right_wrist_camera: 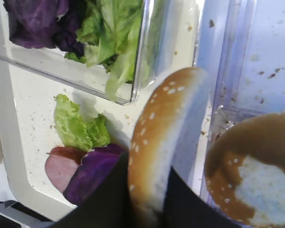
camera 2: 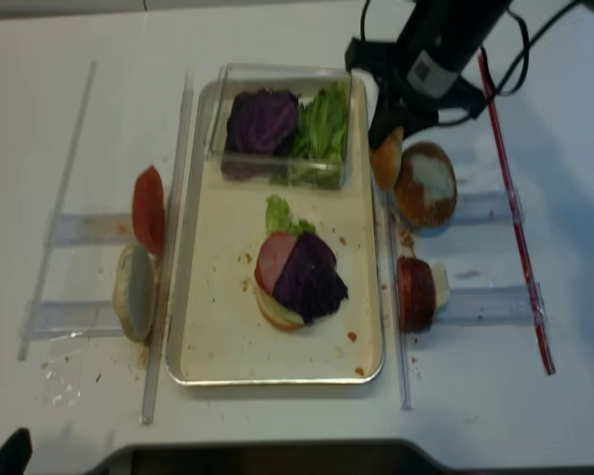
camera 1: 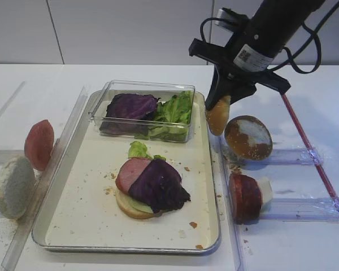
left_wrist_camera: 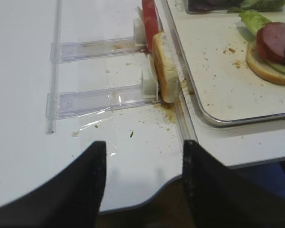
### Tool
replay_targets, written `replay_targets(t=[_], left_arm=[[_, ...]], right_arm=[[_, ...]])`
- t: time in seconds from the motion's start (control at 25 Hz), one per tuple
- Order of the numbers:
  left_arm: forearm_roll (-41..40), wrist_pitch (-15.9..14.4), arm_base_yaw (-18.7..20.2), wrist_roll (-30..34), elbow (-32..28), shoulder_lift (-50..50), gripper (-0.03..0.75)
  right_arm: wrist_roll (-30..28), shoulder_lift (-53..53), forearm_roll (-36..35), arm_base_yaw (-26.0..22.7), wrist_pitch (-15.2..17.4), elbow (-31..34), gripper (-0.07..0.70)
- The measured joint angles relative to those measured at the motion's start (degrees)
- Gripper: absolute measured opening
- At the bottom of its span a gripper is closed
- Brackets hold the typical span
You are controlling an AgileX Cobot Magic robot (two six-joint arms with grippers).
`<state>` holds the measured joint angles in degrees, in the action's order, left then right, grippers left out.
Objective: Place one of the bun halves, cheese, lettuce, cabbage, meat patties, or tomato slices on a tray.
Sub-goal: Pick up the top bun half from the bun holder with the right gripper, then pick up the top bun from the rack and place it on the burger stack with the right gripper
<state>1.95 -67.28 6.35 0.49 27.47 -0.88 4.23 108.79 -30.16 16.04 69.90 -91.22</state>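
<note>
My right gripper (camera 1: pixel 220 110) is shut on the sesame-seeded bun top (camera 1: pixel 218 117), holding it on edge just above the right rim of the metal tray (camera 1: pixel 124 247). In the right wrist view the bun top (right_wrist_camera: pixel 154 137) stands between the dark fingers (right_wrist_camera: pixel 109 199). On the tray floor lies a stack (camera 1: pixel 152 186) of pale bun base, lettuce (camera 1: pixel 138 149), a pink meat slice and purple cabbage (camera 1: pixel 161 183). My left gripper (left_wrist_camera: pixel 142 156) hangs open and empty over the table's front left edge, apart from the tray (left_wrist_camera: pixel 237 121).
A clear plastic box (camera 1: pixel 144 110) of cabbage and lettuce sits at the tray's far end. Right of the tray, clear racks hold a browner white-smeared bun half (camera 1: pixel 248 137) and a red patty (camera 1: pixel 246 196). Left racks hold a tomato slice (camera 1: pixel 39 144) and a pale disc (camera 1: pixel 14 186).
</note>
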Motion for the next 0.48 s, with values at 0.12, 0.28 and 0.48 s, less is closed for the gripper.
replay_targets(t=[0.12, 0.28, 0.48], left_arm=[[0.00, 0.00, 0.00, 0.00, 0.00, 0.00, 0.350], [0.00, 0.00, 0.00, 0.00, 0.00, 0.00, 0.350], [0.00, 0.00, 0.00, 0.00, 0.00, 0.00, 0.350]], right_arm=[[0.00, 0.00, -1.66, 0.00, 0.00, -0.22, 0.131], [-0.22, 0.00, -3.64, 0.53, 0.00, -0.40, 0.131], [-0.22, 0.00, -4.32, 2.11, 0.00, -0.40, 0.131]])
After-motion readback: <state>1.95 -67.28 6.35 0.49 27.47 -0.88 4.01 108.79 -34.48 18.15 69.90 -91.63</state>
